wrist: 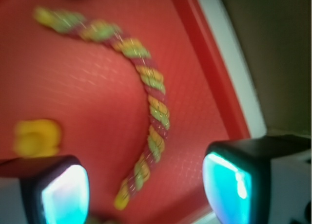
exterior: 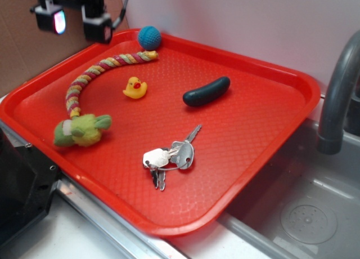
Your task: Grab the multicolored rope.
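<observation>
The multicolored rope (exterior: 90, 76) curves across the left part of the red tray (exterior: 270, 101), a braid of red, yellow, green and pink strands ending in a yellow tip beside a fuzzy green toy (exterior: 81, 129). My gripper (exterior: 76, 19) hangs open high above the tray's back left corner, well clear of the rope. In the wrist view the rope (wrist: 153, 100) arcs down between my two glowing fingertips, and my gripper (wrist: 146, 190) stands wide open with nothing held. That view is blurred.
On the tray also lie a blue knitted ball (exterior: 149, 38), a yellow rubber duck (exterior: 135, 88), a dark green pickle toy (exterior: 206, 91) and a bunch of keys (exterior: 169, 157). A sink with a grey faucet (exterior: 337, 95) is to the right.
</observation>
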Robot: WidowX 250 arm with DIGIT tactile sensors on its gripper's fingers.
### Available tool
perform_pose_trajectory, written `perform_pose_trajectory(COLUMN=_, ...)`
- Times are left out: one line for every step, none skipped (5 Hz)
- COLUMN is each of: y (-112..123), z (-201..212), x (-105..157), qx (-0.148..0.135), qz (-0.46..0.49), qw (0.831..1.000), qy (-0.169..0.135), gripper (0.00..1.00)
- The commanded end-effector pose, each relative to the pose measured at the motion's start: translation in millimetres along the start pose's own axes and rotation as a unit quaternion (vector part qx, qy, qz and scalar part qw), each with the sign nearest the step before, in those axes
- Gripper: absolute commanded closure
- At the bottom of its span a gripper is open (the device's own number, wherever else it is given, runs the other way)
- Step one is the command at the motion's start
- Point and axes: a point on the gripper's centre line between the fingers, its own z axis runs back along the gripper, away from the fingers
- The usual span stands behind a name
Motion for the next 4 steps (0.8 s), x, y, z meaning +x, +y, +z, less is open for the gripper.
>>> perform_pose_trajectory(y=22, z=-37, x=12, qx=-0.007, qz=0.028, qw=0.999, qy=0.017, gripper=0.00)
perform_pose_trajectory(y=34, z=-50, x=14, qx=-0.006, qz=0.049, qw=0.998, qy=0.036, gripper=0.00)
perform_pose_trajectory(y=31, z=-61, x=13, qx=-0.001, qz=0.050, qw=0.998, qy=0.043, gripper=0.00)
perform_pose_trajectory(y=27, z=-74, x=12, qx=-0.005, qz=0.050, qw=0.997, qy=0.060, gripper=1.00)
